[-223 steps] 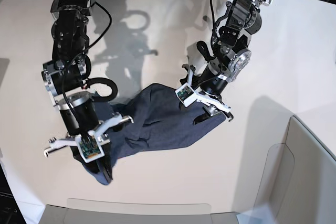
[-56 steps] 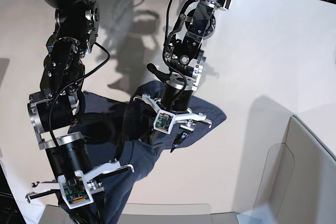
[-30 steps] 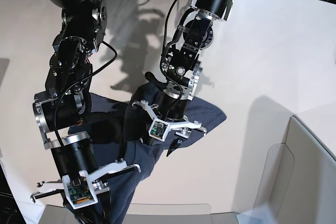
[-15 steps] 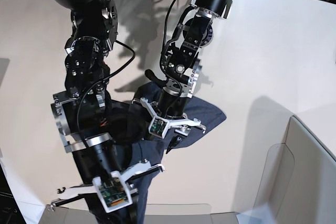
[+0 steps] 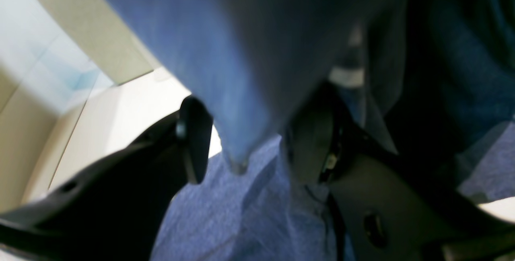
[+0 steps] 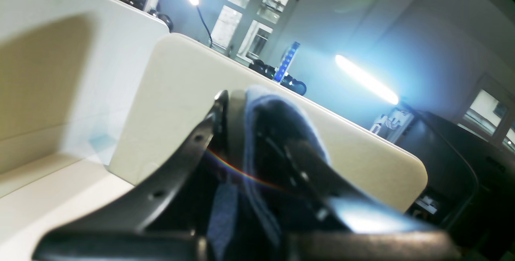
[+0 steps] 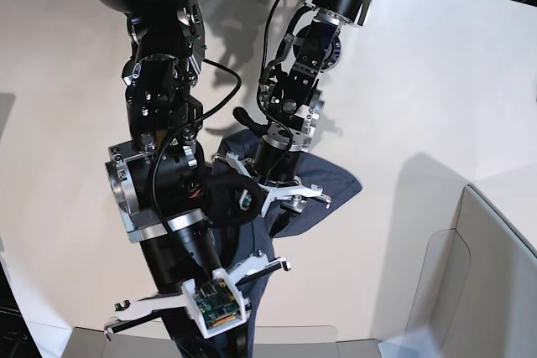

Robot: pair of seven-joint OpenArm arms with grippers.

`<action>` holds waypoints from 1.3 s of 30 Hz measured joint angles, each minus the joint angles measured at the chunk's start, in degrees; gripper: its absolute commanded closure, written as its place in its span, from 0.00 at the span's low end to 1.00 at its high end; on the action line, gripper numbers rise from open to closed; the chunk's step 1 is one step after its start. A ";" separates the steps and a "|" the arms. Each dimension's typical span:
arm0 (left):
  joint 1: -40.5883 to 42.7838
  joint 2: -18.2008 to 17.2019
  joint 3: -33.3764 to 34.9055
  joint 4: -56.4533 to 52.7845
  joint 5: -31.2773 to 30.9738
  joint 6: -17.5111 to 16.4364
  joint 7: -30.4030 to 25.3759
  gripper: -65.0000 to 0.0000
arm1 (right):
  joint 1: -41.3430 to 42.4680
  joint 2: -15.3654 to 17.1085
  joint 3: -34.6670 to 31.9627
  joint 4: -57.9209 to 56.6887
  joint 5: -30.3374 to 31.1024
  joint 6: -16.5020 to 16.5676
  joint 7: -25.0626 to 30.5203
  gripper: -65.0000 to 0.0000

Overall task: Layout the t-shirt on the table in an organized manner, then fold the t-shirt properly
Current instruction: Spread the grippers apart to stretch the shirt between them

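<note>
The dark navy t-shirt (image 7: 334, 180) lies bunched on the off-white table (image 7: 436, 81), and part of it is lifted toward the near edge. My right gripper (image 7: 231, 337) is high at the front, shut on a raised fold of the t-shirt (image 6: 261, 108), with blue cloth pinched between its fingers (image 6: 219, 108). Over the middle of the heap, my left gripper (image 7: 273, 214) stands open. In the left wrist view, a hanging fold of the t-shirt (image 5: 241, 92) drops between its two fingers (image 5: 195, 148) without being clamped. No lettering shows.
A grey-beige bin wall (image 7: 495, 274) stands at the front right, with a clear panel (image 7: 432, 266) beside it. Another low wall (image 7: 210, 337) runs along the near edge under my right arm. Both arms crowd the table's middle.
My right arm has swung to the right in the base view, still shut on the cloth and dragging the lifted fold with it. The left gripper has stayed open over the heap.
</note>
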 measured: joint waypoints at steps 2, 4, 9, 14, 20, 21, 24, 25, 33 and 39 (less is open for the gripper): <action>0.02 0.07 -0.76 0.04 0.00 -0.02 -0.22 0.54 | -0.76 -0.02 0.00 0.02 0.28 0.00 0.11 1.00; 0.04 0.09 -2.45 0.37 0.00 -0.13 0.09 0.54 | -1.64 0.00 0.00 0.02 0.22 0.02 0.02 1.00; -2.40 0.04 -4.55 0.81 0.02 0.09 -0.07 0.54 | -2.80 -0.02 0.00 0.02 0.68 0.00 0.02 1.00; -1.75 0.09 -4.52 1.01 0.00 -0.02 0.00 0.55 | -3.65 0.00 -0.07 0.02 0.68 0.00 0.04 1.00; -2.01 0.07 -4.37 0.66 0.02 0.02 -0.22 0.66 | -3.61 0.00 -2.82 0.02 0.63 0.00 0.09 1.00; -2.01 0.07 -4.37 0.66 -0.02 0.00 -0.20 0.69 | -3.61 0.00 -2.91 0.02 0.68 0.00 0.09 1.00; -2.01 0.07 -4.37 0.61 0.00 0.00 -0.09 0.79 | -3.61 0.02 -3.15 0.02 0.28 0.00 0.07 1.00; -2.01 0.07 -4.37 0.61 0.02 0.00 -0.11 0.85 | -3.61 0.02 -3.37 0.02 0.00 0.00 0.07 1.00; -1.36 0.07 -4.44 0.63 0.00 -0.20 -0.07 1.00 | -4.26 0.02 -3.28 0.02 0.17 0.00 0.07 1.00; 3.28 -5.18 -4.42 5.35 0.02 -0.50 -0.02 1.00 | -6.32 0.00 0.68 0.02 -5.14 0.00 0.15 1.00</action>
